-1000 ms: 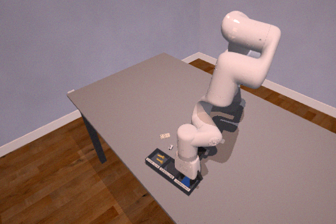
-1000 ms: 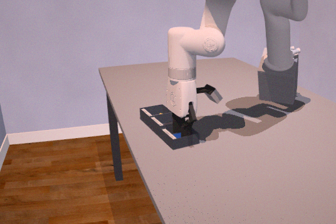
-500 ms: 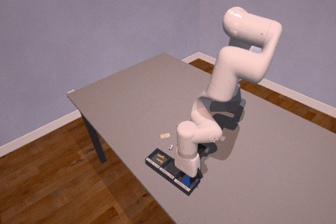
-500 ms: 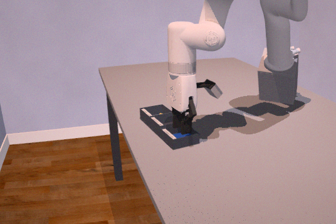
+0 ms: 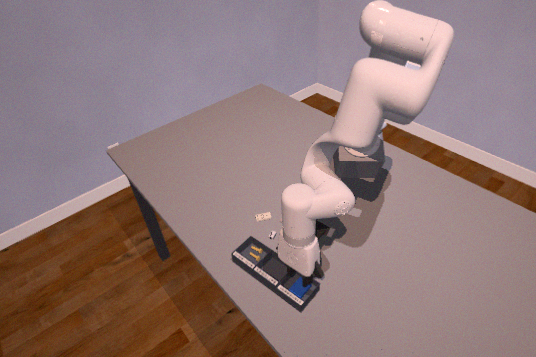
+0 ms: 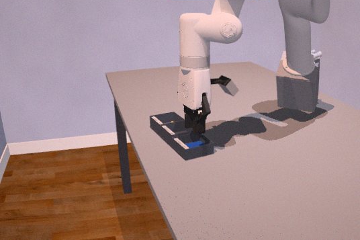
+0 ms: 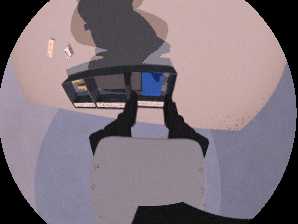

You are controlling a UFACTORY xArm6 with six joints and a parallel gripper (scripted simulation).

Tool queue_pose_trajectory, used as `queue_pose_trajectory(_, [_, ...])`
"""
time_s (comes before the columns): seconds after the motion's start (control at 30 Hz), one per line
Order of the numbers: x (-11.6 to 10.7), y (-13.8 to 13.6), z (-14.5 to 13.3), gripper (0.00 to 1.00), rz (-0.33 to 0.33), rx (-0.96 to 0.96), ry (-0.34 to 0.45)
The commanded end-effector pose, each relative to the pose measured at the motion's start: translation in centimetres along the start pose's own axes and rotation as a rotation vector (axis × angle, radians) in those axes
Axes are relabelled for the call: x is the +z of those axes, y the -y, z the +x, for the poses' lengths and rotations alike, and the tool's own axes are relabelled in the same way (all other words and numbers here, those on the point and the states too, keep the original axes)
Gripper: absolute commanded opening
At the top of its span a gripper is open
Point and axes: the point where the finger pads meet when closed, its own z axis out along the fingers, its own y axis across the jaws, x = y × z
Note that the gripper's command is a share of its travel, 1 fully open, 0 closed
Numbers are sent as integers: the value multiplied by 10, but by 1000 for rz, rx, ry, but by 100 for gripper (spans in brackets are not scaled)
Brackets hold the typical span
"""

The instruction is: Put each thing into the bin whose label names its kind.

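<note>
A dark three-part bin block (image 5: 309, 298) (image 6: 199, 152) (image 7: 120, 68) stands on the table, with white labels too small to read. A flat blue thing (image 5: 300, 287) (image 6: 195, 144) (image 7: 151, 84) lies in the end bin nearest the front. Two yellow screw-like things (image 5: 256, 249) (image 7: 81, 87) lie in the opposite end bin. The middle bin looks empty. A cream spotted piece (image 5: 263, 216) (image 7: 51, 47) and a small white piece (image 5: 272, 235) (image 7: 69, 51) lie on the table. My gripper (image 5: 300, 277) (image 6: 195, 131) (image 7: 150, 99) is partly open and empty, just above the blue thing.
The grey table (image 5: 200, 165) (image 6: 268, 178) has its edge close beside the labelled side of the bins. The bin walls and dividers stand close around and below my fingers. The arm's base (image 6: 295, 92) stands farther back on the table.
</note>
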Motion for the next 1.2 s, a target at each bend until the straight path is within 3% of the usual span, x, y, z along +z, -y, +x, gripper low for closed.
queue_pose_trajectory(0.0, [-3,0,0,47,1,0,0])
queue_pose_trajectory(0.1, [-3,0,0,47,1,0,0])
queue_pose_trajectory(0.13, [-4,7,4,29,1,-50,-1])
queue_pose_trajectory(0.33, [-6,37,20,29,1,-232,-1])
queue_pose_trajectory(0.77, [-13,132,71,29,2,-232,-1])
queue_pose_trajectory(0.83, [-13,132,71,29,2,-232,-1])
queue_pose_trajectory(1.07, [-16,182,98,29,2,-232,-2])
queue_pose_trajectory(1.17, [-16,189,101,29,2,-232,-2])
